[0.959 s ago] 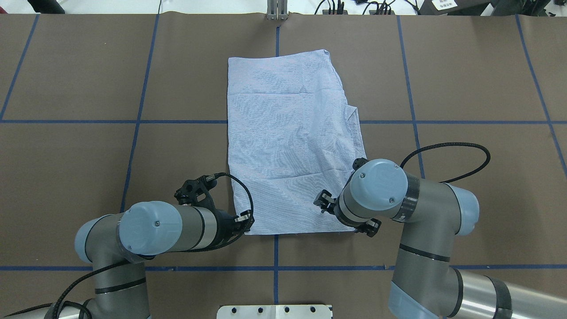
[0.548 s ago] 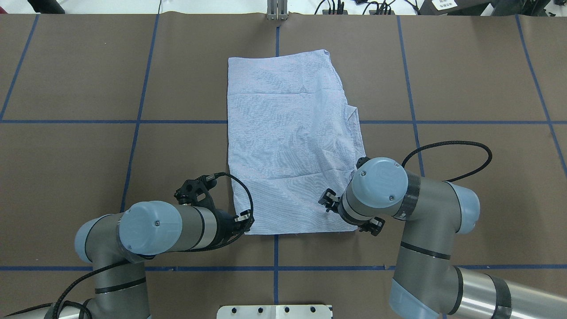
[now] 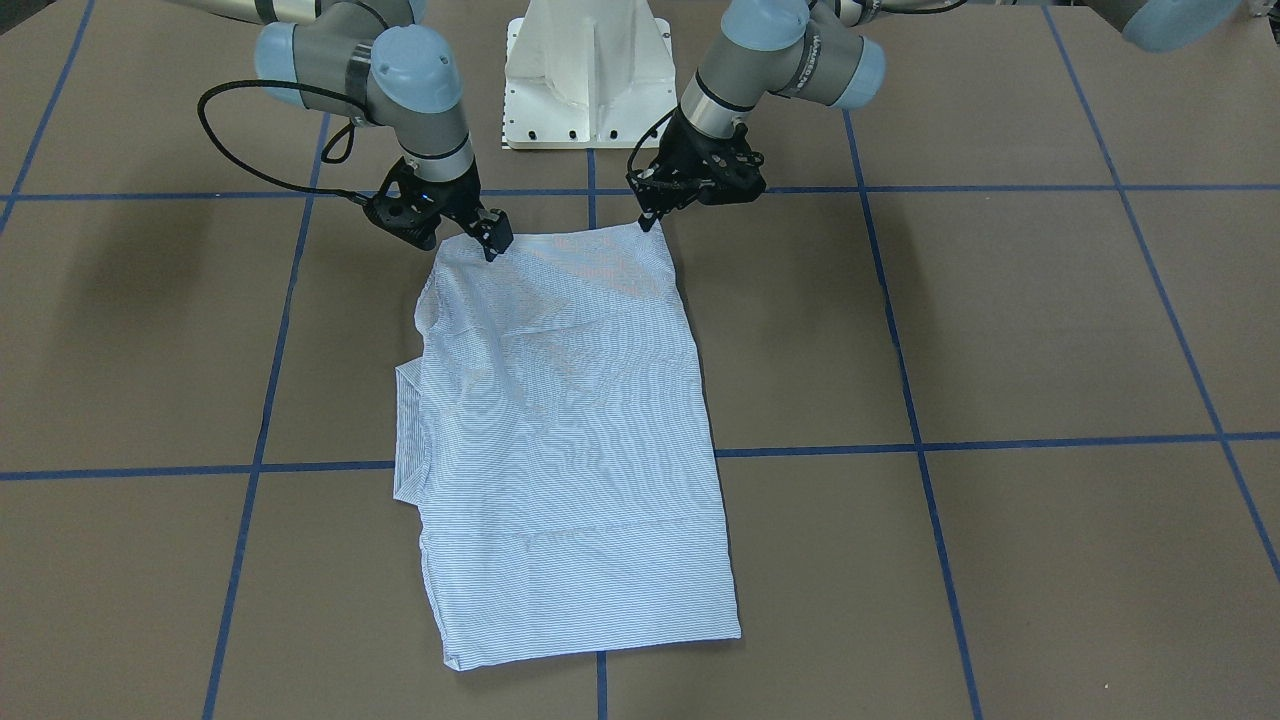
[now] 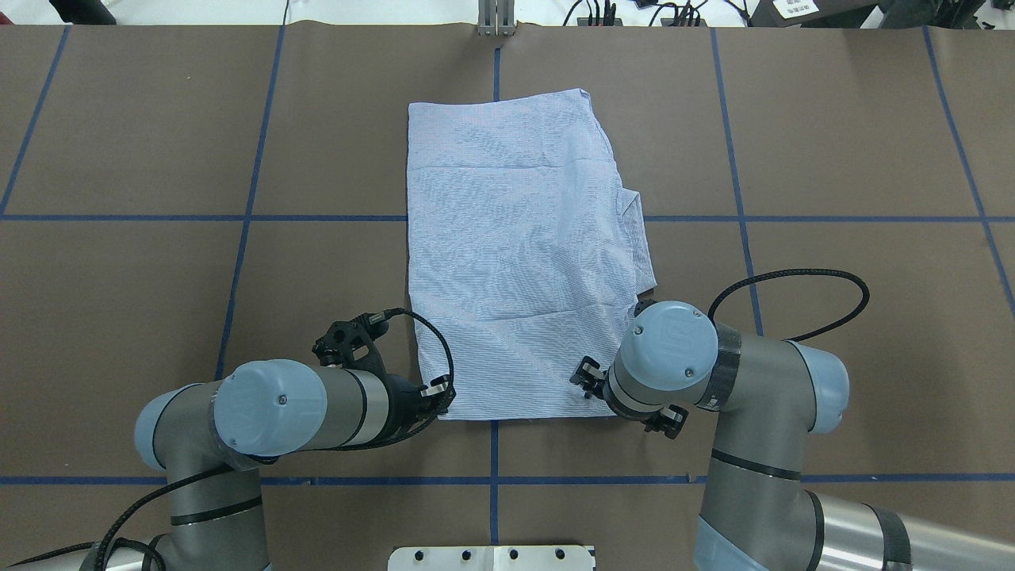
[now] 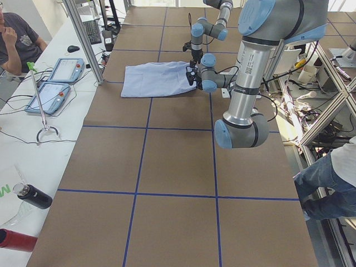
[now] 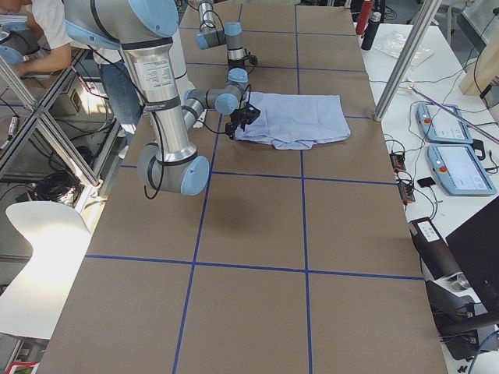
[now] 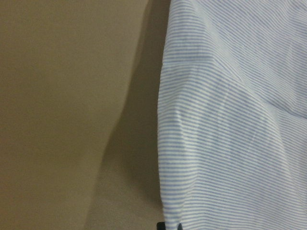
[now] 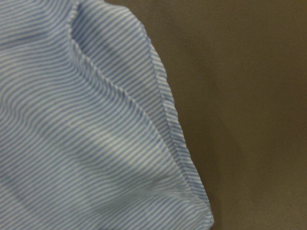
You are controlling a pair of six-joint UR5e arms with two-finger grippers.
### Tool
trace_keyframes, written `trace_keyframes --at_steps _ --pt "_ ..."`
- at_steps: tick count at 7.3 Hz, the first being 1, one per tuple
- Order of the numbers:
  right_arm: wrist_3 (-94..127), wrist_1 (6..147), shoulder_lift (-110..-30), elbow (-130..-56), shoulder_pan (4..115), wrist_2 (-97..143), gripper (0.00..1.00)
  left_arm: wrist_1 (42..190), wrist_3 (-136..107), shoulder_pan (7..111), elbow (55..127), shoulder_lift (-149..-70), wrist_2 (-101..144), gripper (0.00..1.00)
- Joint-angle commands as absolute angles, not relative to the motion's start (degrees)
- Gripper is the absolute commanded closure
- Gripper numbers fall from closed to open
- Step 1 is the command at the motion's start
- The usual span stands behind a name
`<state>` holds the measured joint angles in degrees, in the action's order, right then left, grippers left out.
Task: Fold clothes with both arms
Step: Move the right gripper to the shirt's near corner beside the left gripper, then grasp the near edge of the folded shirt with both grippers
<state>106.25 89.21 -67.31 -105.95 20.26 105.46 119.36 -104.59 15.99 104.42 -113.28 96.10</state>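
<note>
Shirt: the striped blue-and-white shirt (image 4: 515,262) lay folded into a tall rectangle at the middle of the table (image 4: 143,317). It was flat but for shallow wrinkles, with one short end toward the robot. A flap of cloth stuck out of its long edge on the robot's right.
Left gripper: the left gripper (image 4: 441,395) sat at the shirt's near corner on the robot's left, pinched together on the cloth. Its wrist camera showed the striped edge running down into the black fingertips (image 7: 168,225), with a shadow on the table beside it.
Right gripper: the right gripper (image 4: 585,379) was down on the near edge, just in from the other near corner. It was open, not clamped on the cloth. Its wrist camera showed only the hemmed corner against the table.
Table: a brown covering crossed by blue tape lines (image 4: 238,262).
Base: a white pedestal (image 3: 585,70) stood between the two arms, near the shirt's near end.
</note>
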Motion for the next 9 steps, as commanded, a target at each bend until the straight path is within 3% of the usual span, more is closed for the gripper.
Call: trace_keyframes --at_steps 1,2,4,5,7,9 --pt "106.3 89.4 -67.1 -106.4 21.3 105.8 0.27 119.4 -104.6 16.0 104.4 -113.2 96.1 1.0" --pt "106.2 89.4 -67.1 -106.4 21.7 105.9 0.5 119.4 -104.6 16.0 104.4 -113.3 96.1 1.0" --pt "106.2 89.4 -67.1 -106.2 21.8 105.9 0.54 119.4 -104.6 16.1 104.3 -113.2 96.0 1.0" --pt "106.2 89.5 -67.1 -106.2 21.8 106.0 0.51 119.4 -104.6 16.1 104.3 -113.2 95.9 1.0" --pt "106.2 89.5 -67.2 -106.4 21.9 106.2 0.23 119.4 -104.6 16.1 104.3 -113.2 95.9 1.0" --pt "106.2 89.5 -67.2 -106.0 21.8 106.1 0.08 119.4 -104.6 16.3 104.3 -113.2 95.8 1.0"
